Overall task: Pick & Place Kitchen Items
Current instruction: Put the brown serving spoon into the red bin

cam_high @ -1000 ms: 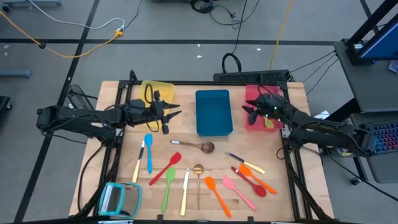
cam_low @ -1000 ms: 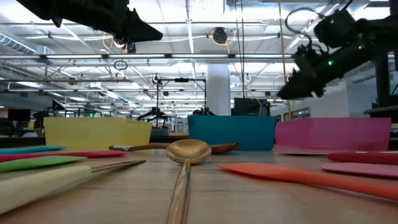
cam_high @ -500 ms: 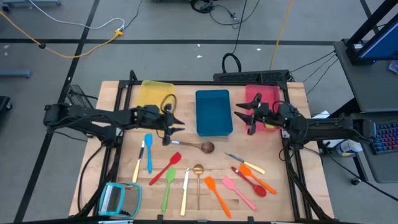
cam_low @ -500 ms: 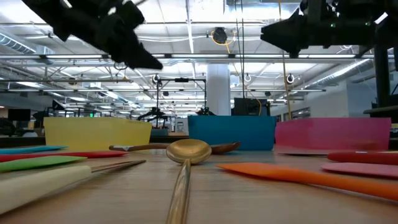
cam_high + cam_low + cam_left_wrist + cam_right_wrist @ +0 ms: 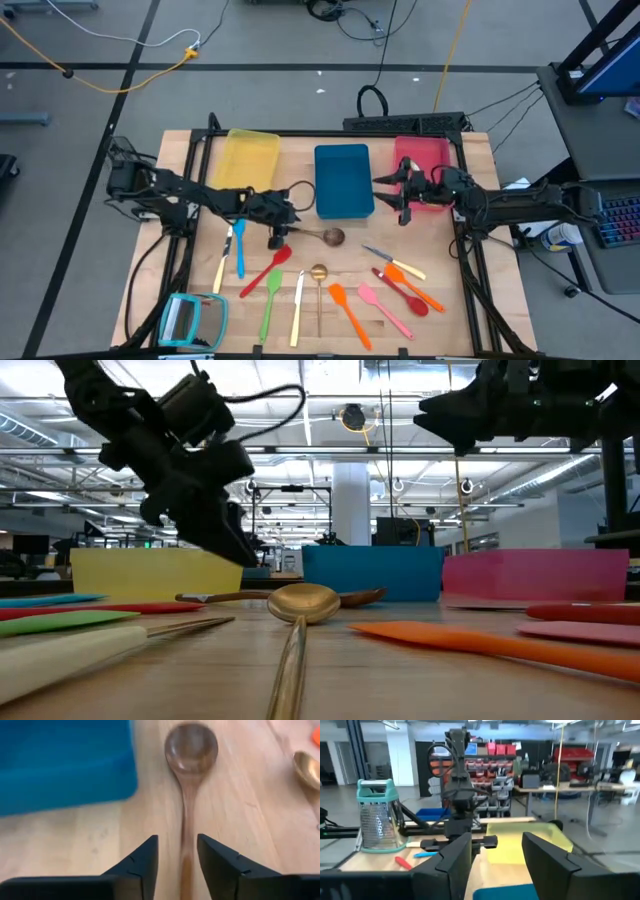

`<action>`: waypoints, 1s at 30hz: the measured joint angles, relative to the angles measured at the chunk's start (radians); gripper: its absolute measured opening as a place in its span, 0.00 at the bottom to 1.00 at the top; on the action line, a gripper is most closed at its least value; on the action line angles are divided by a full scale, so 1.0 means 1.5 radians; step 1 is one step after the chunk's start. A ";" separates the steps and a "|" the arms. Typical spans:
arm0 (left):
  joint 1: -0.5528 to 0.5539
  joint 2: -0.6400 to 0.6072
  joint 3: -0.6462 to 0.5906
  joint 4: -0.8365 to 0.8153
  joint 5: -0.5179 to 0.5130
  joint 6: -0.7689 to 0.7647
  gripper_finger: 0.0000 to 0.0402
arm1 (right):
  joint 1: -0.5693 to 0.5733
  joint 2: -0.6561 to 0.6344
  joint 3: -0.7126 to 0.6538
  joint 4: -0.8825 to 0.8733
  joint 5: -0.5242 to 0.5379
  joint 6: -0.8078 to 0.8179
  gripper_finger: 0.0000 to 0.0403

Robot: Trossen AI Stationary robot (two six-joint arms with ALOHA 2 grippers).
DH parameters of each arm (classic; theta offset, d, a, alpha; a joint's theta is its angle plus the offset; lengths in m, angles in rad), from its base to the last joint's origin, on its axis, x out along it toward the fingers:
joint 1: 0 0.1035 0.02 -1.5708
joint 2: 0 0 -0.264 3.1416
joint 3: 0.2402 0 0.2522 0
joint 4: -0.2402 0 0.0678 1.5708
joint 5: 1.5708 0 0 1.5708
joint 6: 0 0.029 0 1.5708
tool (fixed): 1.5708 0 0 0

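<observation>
1. At the table's near left corner a teal-framed grater point(image 5: 193, 320) stands upright.
2. Just right of it, a yellow utensil point(image 5: 222, 262), a blue spatula point(image 5: 239, 245), a red spatula point(image 5: 268, 269) and a green spatula point(image 5: 269, 298) are spread on the wood.
3. The yellow tray point(image 5: 249, 158) is set at the far left, with the blue tray point(image 5: 342, 180) in the middle and the red tray point(image 5: 424, 170) at the far right.
4. The left gripper point(image 5: 277, 238) is held low over the handle of the wooden spoon point(image 5: 189, 780); its fingers point(image 5: 141, 865) are parted on either side of the handle, and contact cannot be made out, the close view being blurred.
5. The wooden spoon is laid just in front of the blue tray, bowl to the right.
6. A gold metal spoon point(image 5: 318, 290) and a cream utensil point(image 5: 297, 306) are placed near the middle.
7. Orange, pink and red utensils point(image 5: 395, 290) are grouped further right.
8. The right gripper point(image 5: 398, 196) is held raised between the blue and red trays, fingers spread, nothing grasped.
</observation>
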 joint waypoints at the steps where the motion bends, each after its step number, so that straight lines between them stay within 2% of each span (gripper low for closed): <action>1: -0.004 0.009 0.000 0.007 0.000 -0.005 0.39 | 0.000 0.008 0.000 -0.001 0.001 0.002 0.45; 8: -0.027 0.070 0.000 0.080 0.000 -0.020 0.50 | 0.000 0.062 0.000 0.006 0.003 -0.005 0.52; 14: -0.029 0.122 0.001 0.103 -0.022 -0.049 0.48 | 0.000 0.085 0.000 0.033 0.003 -0.023 0.51; 19: -0.029 0.139 0.002 0.115 -0.027 -0.057 0.39 | 0.000 0.087 0.000 0.036 0.003 -0.018 0.50; 27: -0.023 0.140 0.002 0.114 -0.024 -0.044 0.11 | 0.001 0.087 0.000 0.034 0.002 -0.015 0.50; 30: -0.021 0.140 0.001 0.126 -0.026 -0.047 0.10 | 0.009 0.087 0.000 0.034 0.002 -0.005 0.49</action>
